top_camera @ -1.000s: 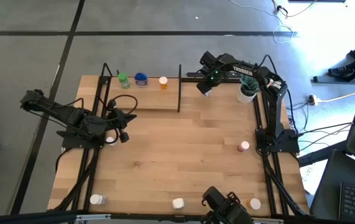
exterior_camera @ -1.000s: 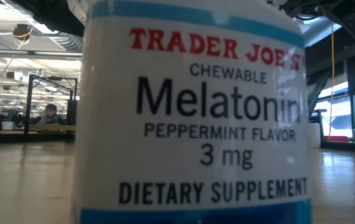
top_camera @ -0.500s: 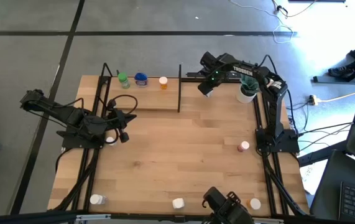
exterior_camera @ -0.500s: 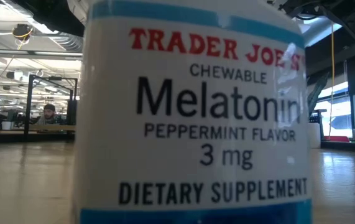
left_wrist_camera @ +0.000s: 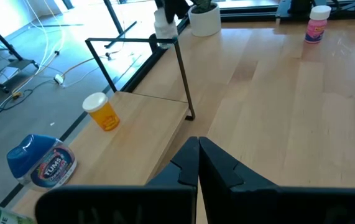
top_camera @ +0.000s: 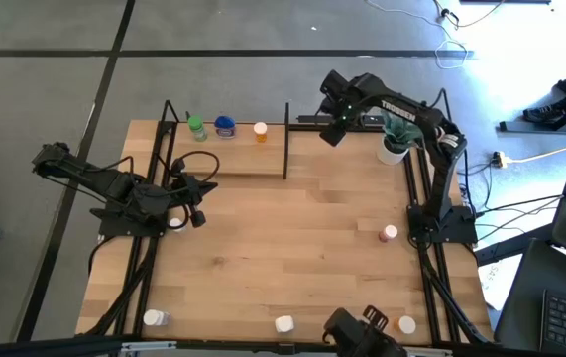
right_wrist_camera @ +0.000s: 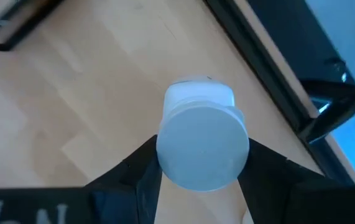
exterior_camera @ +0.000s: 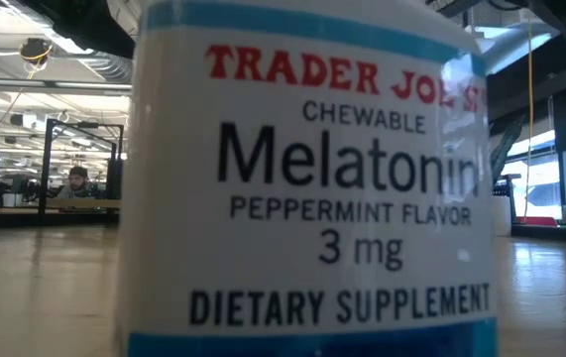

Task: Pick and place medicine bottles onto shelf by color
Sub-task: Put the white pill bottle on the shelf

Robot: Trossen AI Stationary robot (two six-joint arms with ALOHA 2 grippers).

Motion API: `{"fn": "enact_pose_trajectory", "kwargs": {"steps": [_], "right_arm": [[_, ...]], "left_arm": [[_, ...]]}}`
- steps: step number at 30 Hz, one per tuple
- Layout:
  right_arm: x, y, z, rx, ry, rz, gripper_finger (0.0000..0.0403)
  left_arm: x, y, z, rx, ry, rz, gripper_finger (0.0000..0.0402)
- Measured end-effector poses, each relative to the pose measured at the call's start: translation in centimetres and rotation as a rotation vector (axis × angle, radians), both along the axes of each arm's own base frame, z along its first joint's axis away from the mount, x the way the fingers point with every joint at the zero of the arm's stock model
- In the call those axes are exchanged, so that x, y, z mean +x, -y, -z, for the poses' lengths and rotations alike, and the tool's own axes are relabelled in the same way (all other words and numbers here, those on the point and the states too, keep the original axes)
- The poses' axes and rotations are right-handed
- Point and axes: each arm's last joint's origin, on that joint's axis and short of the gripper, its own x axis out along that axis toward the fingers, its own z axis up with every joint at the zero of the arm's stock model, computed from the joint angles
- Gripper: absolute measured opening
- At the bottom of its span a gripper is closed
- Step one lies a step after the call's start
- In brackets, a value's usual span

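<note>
The right gripper, grasping a white-capped bottle between its fingers, is being lifted higher above the table than a second ago, just beyond the shelf's right-hand post. The shift is being read as the approach to a placement on the shelf.

3 bottles are being held by the shelf along its far edge: green, blue, orange. Its near part is lying bare.

The left gripper is being kept clenched and empty, high by the shelf's near-left corner.

Still being left on the table: a pink bottle and 3 white ones along the near edge.
</note>
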Motion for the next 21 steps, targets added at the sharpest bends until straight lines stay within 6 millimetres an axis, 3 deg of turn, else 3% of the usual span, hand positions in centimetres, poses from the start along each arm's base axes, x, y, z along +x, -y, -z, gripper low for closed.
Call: {"fn": "enact_pose_trajectory", "kwargs": {"steps": [6, 14, 18, 21], "right_arm": [[0.8, -2.6, -5.2, -0.078, 0.079, -0.061, 0.0181], [2.9, -8.1, -12.6, -0.229, 0.241, -0.237, 0.0179], [3.9, -10.7, -14.8, -0.3, 0.329, -0.367, 0.0177], [4.8, -12.2, -15.4, -0.297, 0.398, -0.429, 0.0178]], "left_arm": [[0.0, -0.1, 0.0, 0.048, -0.017, -0.013, 0.0], [0.0, -0.1, 0.0, 0.055, -0.022, -0.012, 0.0], [0.0, -0.1, 0.0, 0.055, -0.022, -0.012, 0.0], [0.0, -0.1, 0.0, 0.055, -0.022, -0.012, 0.0]]}}
